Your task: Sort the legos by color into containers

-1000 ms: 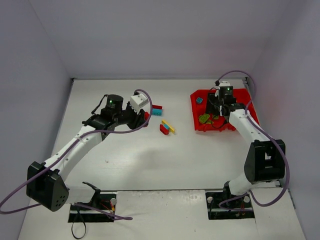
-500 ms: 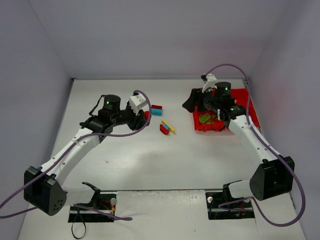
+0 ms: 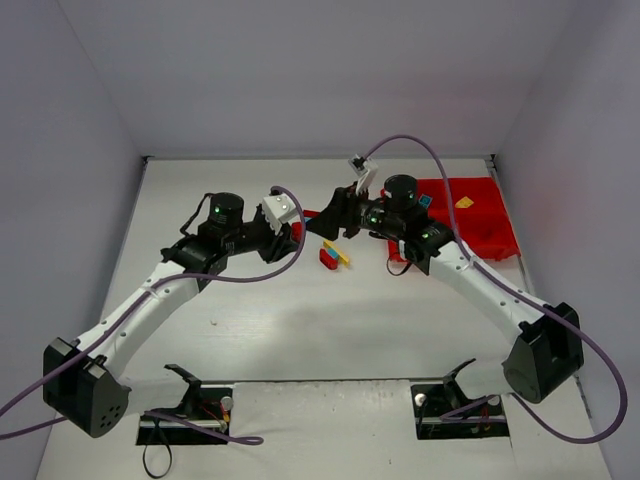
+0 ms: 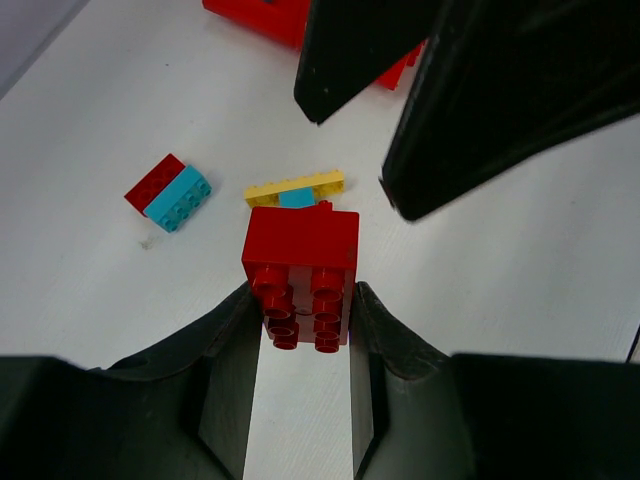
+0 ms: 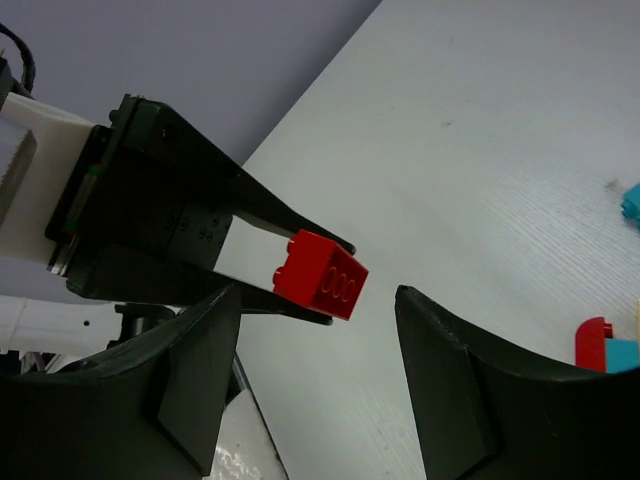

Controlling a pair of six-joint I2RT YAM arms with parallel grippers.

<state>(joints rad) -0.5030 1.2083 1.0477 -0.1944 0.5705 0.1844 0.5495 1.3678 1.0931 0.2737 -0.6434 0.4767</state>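
On the left, the left fingers [image 4: 232, 350] are clenched on a small, square red plastic toy brick [image 4: 300, 255]. They pinch its two flat side walls and hold it up clear of the white desk [image 3: 300, 320]. The brick looks light, hard and stiff, so it won't crush. Its glossy walls look slick, though, and a shallow pinch could let it twist or pop out.

Beneath it on the desk lies a red-and-cyan pair of bricks [image 4: 168, 192], side by side. Near them is a thin yellow strip brick [image 4: 295, 188] with a cyan piece against it.

Further right, the right fingers [image 5: 200, 370] stand apart, released and gripping nothing. They point at the held brick, which lines up with their gap but touches neither. If this is a hand-over, I'd say the brick's free faces are the place to take it, squarely and deep.

At the far right sits the bright red plastic tray [image 3: 490, 235], well apart from the brick. A yellow piece [image 3: 464, 202] lies in a far compartment.
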